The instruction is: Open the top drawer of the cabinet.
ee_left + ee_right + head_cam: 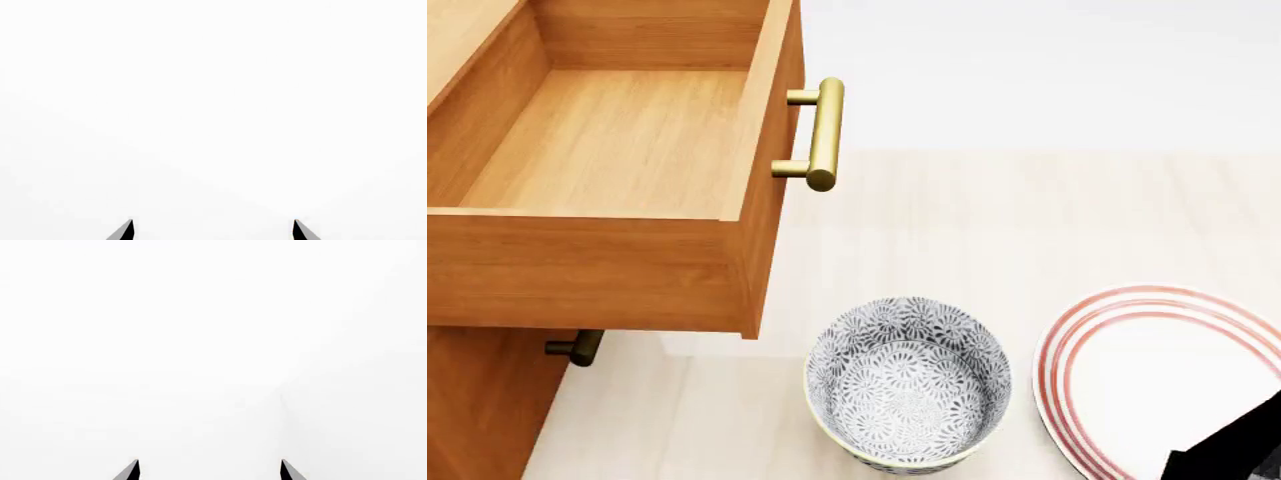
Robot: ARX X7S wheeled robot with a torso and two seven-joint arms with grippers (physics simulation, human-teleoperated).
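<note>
In the head view the top drawer (614, 140) of the orange-brown cabinet (481, 400) stands pulled far out, its wooden inside bare and empty. Its brass bar handle (823, 135) sticks out from the front panel. The lower drawer's brass handle (577, 348) shows below it, with that drawer shut. My left gripper (213, 230) is open and empty, facing only blank white. My right gripper (209, 470) is open and empty too, facing blank white. Neither gripper touches the drawer. A dark part of my right arm (1234, 450) shows at the head view's lower right corner.
A blue-and-white patterned bowl (908, 385) stands on the pale wood floor surface (1028, 220) below the drawer's front. A white plate with red rings (1094, 400) lies to its right. A white wall rises behind.
</note>
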